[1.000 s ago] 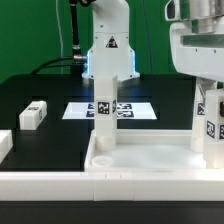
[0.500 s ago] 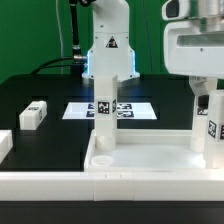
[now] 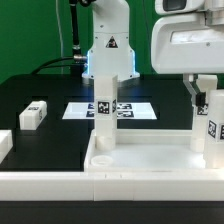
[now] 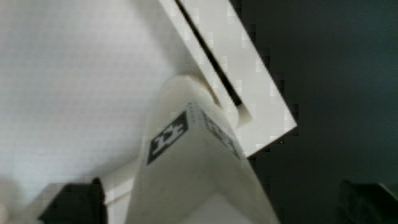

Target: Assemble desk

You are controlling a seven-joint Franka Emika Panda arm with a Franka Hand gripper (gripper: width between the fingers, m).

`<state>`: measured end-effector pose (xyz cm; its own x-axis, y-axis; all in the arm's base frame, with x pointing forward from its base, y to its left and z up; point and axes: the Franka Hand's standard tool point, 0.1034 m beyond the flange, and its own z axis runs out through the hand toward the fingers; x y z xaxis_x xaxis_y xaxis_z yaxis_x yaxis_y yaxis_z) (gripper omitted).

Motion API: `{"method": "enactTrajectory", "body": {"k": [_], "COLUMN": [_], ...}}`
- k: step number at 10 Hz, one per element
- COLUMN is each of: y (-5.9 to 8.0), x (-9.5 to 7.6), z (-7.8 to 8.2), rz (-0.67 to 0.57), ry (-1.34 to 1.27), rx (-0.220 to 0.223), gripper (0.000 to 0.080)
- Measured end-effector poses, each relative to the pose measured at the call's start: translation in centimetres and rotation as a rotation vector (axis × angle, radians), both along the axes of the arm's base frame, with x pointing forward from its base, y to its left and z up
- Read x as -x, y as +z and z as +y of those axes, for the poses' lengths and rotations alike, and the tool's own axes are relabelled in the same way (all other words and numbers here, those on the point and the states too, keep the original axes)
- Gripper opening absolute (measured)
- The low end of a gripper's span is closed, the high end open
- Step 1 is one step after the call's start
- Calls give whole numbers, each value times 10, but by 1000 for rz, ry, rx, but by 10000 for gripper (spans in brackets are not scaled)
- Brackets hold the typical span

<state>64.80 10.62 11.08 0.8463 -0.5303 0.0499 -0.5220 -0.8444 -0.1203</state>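
Green wall [image 3: 30, 30] fills everything behind my workspace, flat and plain. Black table [image 3: 40, 90] under me, matte; it shows dark in the wrist view too. The marker board [image 3: 78, 111] lies flat around the table's middle. Long white rail [image 3: 40, 186] runs along the table's near edge. Thin dark cable [image 3: 72, 40] hangs by the far edge. Light is bright and even, shadows soft.

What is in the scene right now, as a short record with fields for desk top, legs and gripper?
top: white plastic rimmed desk top, lying flat
standing: middle leg and right leg, white tagged blocks upright in its far corners
loose: white tagged loose leg lying on black table
arm: gripper open, straddling the near right leg
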Motion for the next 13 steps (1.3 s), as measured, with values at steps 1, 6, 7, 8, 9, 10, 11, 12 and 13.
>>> {"method": "enactTrajectory", "body": {"k": [1, 6, 7, 8, 9, 10, 11, 12, 13], "y": [2, 5, 5, 5, 5, 4, 3, 3, 3], "x": [-3, -12, -12, -11, -11, -13, -16, -16, -16], "z": [-4, -6, -6, -6, -8, -14, -21, -21, -21], "rz": [-29, -43, -38, -33, -21, -16, -26, -26, -26], "ry": [252, 413, 329, 243, 120, -8, -55, -55, -55], "rx": [59, 88, 78, 68, 58, 46, 39, 39, 39], "gripper": [649, 427, 290, 290, 290, 290, 290, 290, 290]}}
